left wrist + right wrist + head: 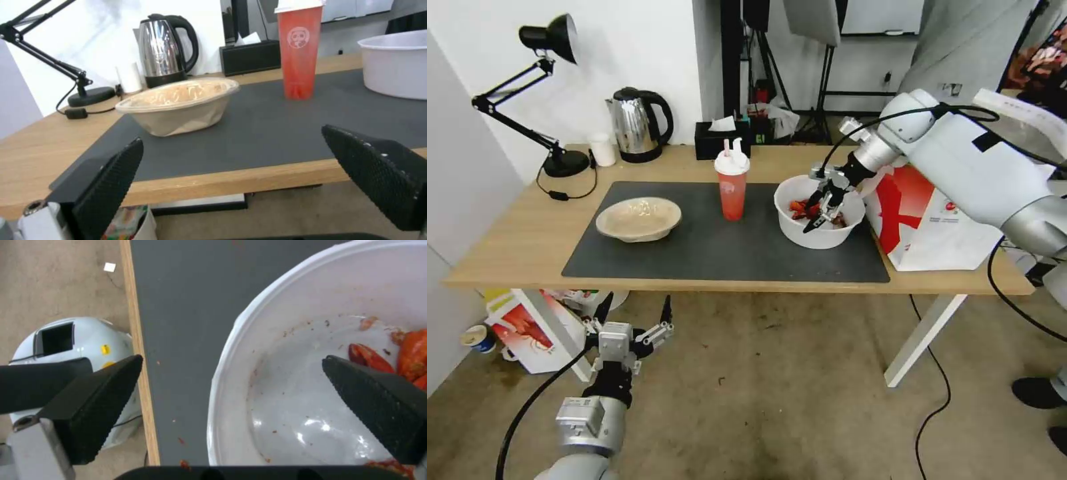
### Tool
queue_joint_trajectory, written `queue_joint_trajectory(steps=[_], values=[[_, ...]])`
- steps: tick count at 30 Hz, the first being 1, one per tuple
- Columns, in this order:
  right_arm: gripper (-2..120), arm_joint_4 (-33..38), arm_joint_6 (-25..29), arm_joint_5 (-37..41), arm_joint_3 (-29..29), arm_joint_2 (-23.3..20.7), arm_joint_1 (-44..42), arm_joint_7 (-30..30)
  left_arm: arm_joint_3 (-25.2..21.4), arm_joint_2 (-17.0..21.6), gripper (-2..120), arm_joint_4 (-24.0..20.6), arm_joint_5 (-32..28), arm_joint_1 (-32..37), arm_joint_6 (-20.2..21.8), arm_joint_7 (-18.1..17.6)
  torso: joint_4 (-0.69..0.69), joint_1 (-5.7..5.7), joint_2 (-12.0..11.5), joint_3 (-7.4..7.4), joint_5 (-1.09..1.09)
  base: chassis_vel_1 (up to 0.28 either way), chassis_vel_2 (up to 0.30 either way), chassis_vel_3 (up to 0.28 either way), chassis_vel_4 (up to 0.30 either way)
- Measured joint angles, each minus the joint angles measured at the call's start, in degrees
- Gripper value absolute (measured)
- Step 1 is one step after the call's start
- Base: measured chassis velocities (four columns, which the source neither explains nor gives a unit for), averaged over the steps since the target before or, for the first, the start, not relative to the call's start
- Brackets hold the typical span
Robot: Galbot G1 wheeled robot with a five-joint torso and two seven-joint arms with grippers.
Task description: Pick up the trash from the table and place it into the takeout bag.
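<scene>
1. Trash first: the left gripper (pixel 635 319) hangs spread wide and idle below the table (pixel 507 260) edge.
2. White bowl (pixel 820 235) of crayfish shells (thin, slippery, probably light) sits on the mat; the right gripper (pixel 820 208) straddles its rim with fingers apart, a sensible hold.
3. Takeout bag (pixel 934 227) stands just beside.

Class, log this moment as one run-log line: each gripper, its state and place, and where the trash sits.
right gripper: open, straddling white bowl rim | left gripper: open, below table edge | cup, tan bowl: on mat | bag: beside white bowl

Place: studio-like lab — light stands (pixel 827 73) behind | bare concrete floor (pixel 774 373) (stained)
</scene>
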Motion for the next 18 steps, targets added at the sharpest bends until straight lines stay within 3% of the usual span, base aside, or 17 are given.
queue_joint_trajectory(steps=[18], values=[[100, 0.1, 0.1, -0.7, -0.1, 0.1, -2.3, 0.0, 0.0, 0.0, 100, 0.0, 0.0, 0.0, 0.0, 0.0, 0.0, 0.0, 0.0, 0.0, 0.01, 0.0, 0.0, 0.0, 0.0]])
